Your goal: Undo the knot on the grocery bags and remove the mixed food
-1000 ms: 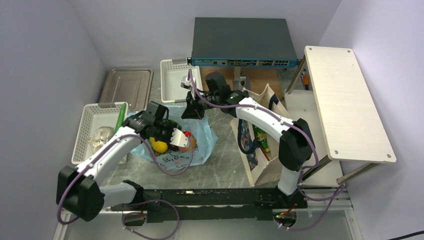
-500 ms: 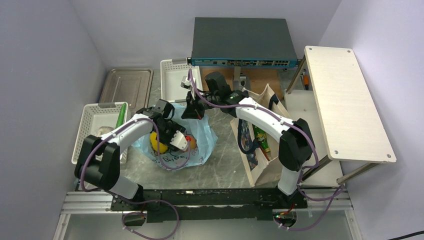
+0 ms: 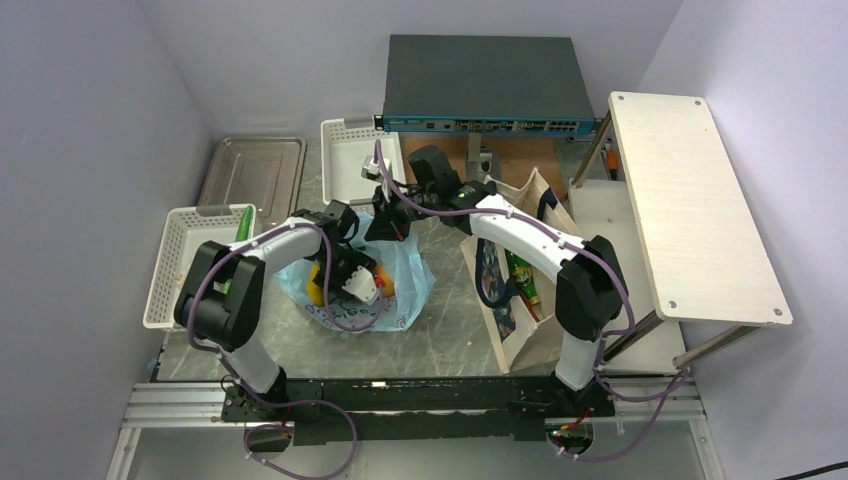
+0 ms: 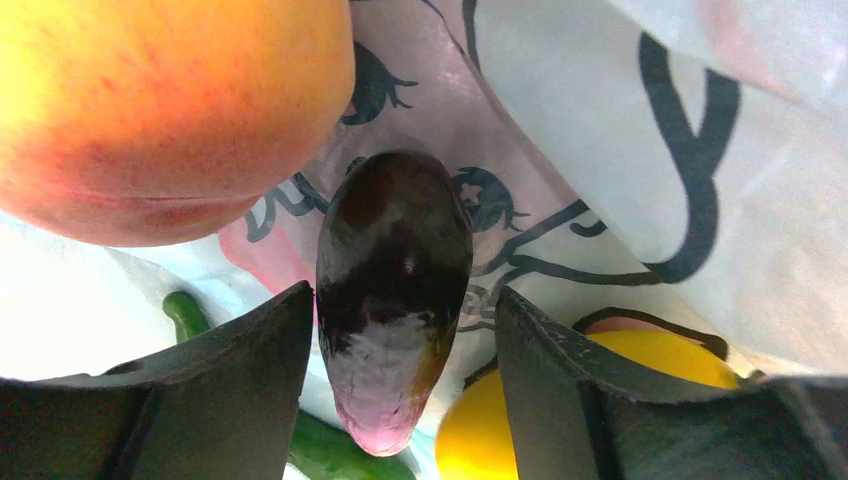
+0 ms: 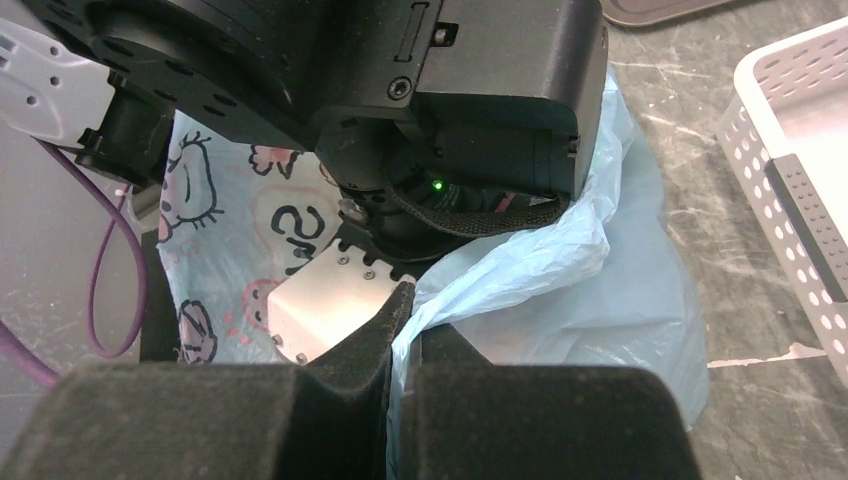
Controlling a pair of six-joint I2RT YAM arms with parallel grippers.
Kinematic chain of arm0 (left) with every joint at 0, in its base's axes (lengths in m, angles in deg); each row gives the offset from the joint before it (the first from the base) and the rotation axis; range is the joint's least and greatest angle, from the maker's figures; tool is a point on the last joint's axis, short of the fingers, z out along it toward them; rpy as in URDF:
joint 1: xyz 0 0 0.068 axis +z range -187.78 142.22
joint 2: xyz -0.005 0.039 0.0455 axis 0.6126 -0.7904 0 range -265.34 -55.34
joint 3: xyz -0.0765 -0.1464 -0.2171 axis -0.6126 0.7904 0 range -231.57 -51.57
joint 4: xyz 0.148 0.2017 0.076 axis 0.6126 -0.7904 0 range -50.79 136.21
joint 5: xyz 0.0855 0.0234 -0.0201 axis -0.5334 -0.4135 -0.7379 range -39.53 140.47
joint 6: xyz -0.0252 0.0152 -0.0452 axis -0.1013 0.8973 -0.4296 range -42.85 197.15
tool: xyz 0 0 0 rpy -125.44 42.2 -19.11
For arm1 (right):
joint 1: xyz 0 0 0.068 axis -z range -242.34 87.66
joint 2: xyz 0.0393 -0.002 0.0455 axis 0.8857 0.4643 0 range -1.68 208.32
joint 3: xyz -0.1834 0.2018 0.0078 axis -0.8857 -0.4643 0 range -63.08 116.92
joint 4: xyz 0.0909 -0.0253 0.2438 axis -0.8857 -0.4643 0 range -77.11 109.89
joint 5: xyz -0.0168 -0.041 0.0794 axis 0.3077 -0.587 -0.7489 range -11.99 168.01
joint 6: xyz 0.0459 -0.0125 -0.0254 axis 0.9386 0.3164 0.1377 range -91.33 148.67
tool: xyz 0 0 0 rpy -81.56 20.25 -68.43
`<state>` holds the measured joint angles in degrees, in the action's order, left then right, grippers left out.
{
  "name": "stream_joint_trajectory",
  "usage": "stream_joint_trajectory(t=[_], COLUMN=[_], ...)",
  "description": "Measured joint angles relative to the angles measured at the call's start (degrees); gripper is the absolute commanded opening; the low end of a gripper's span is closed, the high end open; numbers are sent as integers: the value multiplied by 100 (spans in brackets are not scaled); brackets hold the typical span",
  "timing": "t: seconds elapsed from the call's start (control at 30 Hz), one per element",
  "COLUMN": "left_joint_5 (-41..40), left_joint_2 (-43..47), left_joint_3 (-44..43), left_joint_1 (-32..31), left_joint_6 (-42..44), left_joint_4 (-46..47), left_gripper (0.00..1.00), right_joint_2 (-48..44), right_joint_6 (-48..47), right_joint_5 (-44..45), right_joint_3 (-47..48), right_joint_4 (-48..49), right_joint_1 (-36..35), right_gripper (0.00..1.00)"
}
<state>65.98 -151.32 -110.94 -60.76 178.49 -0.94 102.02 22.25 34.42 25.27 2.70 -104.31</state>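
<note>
Fingers (image 4: 230, 380) of left gripper (image 4: 400, 295) are spread, one each side of a purple aubergine (image 4: 393, 290) at lower centre of the left wrist view. There's a slim gap on both sides, so it's not clamped. Upper left of that frame: round orange fruit (image 4: 160, 110). Bottom edge: green cucumber (image 4: 340, 455) left of the aubergine tip, yellow fruit (image 4: 480, 440) right of it. All of it sits inside the grocery bag (image 4: 640, 150), whose printed plastic fills the upper right.

Top view: white basket (image 3: 175, 270) at left. The bag is on the worktop (image 3: 450, 330) at centre with the left gripper in its mouth. Beige tote (image 3: 520, 300) stands right of centre.

At the bag's upper edge, right gripper (image 5: 400, 330) has its fingers (image 5: 200, 420) pressed together, pinching a fold of blue plastic. Can't tell where the knot is.
</note>
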Motion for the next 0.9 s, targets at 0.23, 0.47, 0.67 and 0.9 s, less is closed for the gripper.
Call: stream_joint_trajectory(t=[0.23,0.47,0.67,0.9], left_joint_5=[-17,584,1600,2218], left_joint_2=[96,715,2614,3676], left_joint_3=[-13,-337,-647,-1648], left_joint_1=[-13,-79,-188,-181], left_joint_6=[-219,-916,-1687,-4369], left_joint_4=[-72,-175,-529,-348], left_gripper=[34,13,4,0], right_joint_2=[13,13,13,13], right_joint_6=[0,-66,-87,-98], right_joint_5=[4,55,164,177], right_joint_3=[0,0,-17,-122], right_joint_4=[-4,-9,59,122], right_joint_1=[0,0,42,205], right_gripper=[0,0,0,0])
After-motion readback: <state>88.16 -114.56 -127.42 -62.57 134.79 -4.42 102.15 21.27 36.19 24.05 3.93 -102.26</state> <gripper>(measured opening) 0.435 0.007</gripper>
